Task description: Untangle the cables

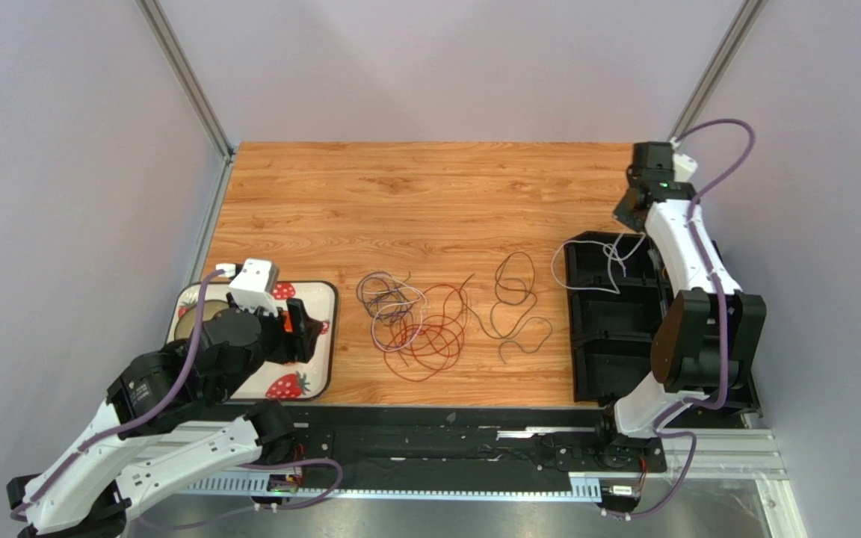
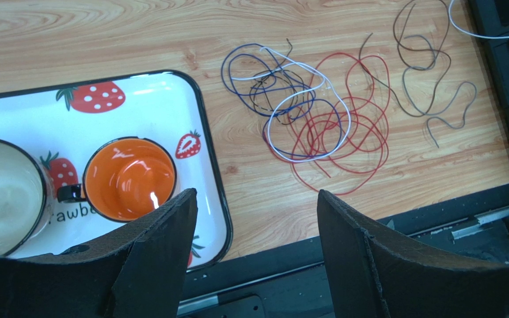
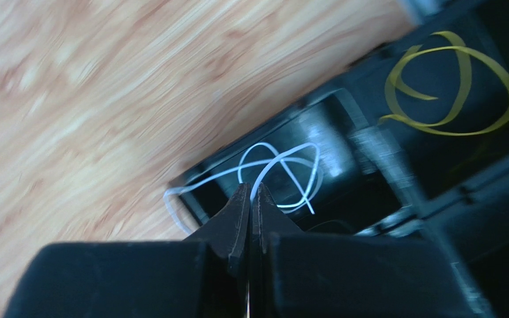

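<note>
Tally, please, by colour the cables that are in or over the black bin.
White cable: 1
Yellow cable: 1
Total: 2

Your table [image 1: 401, 191] is orange-brown wood grain. The tray [image 2: 151, 99] is white, printed with red strawberries and edged in black. Its cup [image 2: 129, 179] is glossy orange and its bowl [image 2: 1, 195] cream, both dark-rimmed. In the tangled cables [image 2: 317, 119] you have red, blue and white, with one dark strand. The loose cable [image 2: 430, 66] is grey-brown. Against the black bin [image 1: 587, 336] you see a white cable [image 3: 284, 165] and a yellow cable [image 3: 453, 86]. Purple hoses [image 1: 738, 123] run along white-and-black arms [image 1: 682, 241].
</note>
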You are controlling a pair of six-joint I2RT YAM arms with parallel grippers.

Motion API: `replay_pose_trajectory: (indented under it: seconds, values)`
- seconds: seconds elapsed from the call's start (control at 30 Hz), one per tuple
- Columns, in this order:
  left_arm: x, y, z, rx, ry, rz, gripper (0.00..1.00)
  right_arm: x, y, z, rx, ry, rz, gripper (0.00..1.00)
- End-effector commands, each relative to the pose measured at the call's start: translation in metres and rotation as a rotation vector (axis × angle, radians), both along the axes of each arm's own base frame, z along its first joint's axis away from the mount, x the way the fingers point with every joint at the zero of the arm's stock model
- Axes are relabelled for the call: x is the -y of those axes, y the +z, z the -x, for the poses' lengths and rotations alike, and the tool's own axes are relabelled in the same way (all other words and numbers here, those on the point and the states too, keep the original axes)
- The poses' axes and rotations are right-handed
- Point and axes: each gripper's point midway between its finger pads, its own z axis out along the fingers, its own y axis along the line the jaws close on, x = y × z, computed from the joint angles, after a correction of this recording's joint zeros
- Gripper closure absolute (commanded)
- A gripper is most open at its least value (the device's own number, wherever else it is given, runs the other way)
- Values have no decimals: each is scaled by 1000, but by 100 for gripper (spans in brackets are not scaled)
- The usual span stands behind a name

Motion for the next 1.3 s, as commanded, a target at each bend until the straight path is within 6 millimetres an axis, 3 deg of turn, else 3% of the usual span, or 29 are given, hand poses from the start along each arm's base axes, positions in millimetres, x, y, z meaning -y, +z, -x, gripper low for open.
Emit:
replay_pose_trajectory:
  seconds: [0.0, 0.23, 0.37, 0.67, 0.8, 0.87, 0.9, 0.93, 1.0, 1.03, 1.1, 1.27]
  values:
    - [4, -2, -3, -5, 2, -9, 25, 35, 47, 0, 122, -92, 7, 100]
    - [3, -2, -4, -7, 7, -12, 25, 53, 70, -13, 198, -130, -59, 100]
    - [3, -2, -4, -6, 9, -11, 25, 65, 97, -24, 237, -149, -24, 100]
    - [4, -3, -4, -11, 11, -17, 25, 100, 81, -34, 190, -208, -16, 100]
    - [5, -4, -5, -15, 10, -25, 25, 83, 70, -34, 180, -149, -84, 100]
    - [5, -5, -5, -19, 11, -29, 25, 68, 54, -33, 169, -104, -114, 100]
    - [5, -4, -6, -19, 11, -29, 25, 64, 60, -35, 195, -73, -103, 100]
    - [5, -5, -6, -21, 11, -32, 25, 57, 51, -31, 176, -56, -110, 100]
    - [5, -4, -6, -19, 11, -29, 25, 43, 56, -32, 202, 1, -105, 100]
    - [5, -5, -5, -19, 11, -28, 25, 34, 46, -28, 184, 27, -126, 100]
    - [5, -4, -5, -17, 9, -26, 25, 17, 48, -30, 217, 92, -124, 100]
    - [4, -2, -3, -7, 4, -10, 25, -7, 1, -21, 119, 137, -117, 100]
